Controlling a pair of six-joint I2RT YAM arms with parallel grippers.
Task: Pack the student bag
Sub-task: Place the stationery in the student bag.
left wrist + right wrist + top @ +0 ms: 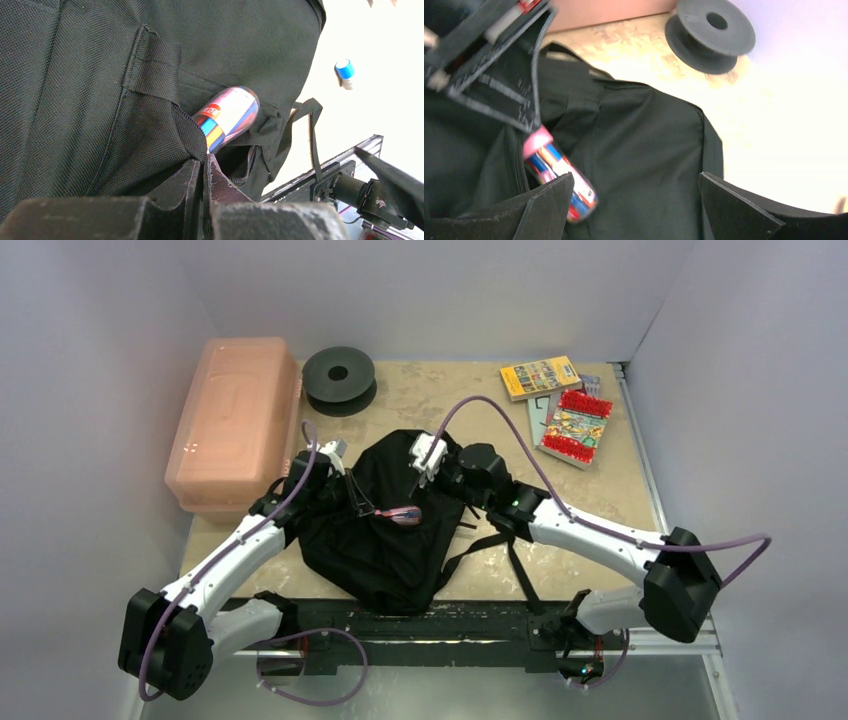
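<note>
The black student bag lies in the middle of the table. My left gripper is shut on the zip edge of its front pocket and holds the fabric up. A colourful tube with a pink cap sticks halfway out of that pocket opening; it also shows in the left wrist view and the right wrist view. My right gripper hovers well above the bag and the tube, jaws wide open and empty. Its left finger only overlaps the tube's lower end in the view, still well short of it.
A pink translucent box stands at the back left, and a black spool sits beside it. Books and a red-edged booklet lie at the back right. The bag's straps trail right. A small blue-capped item lies on the table.
</note>
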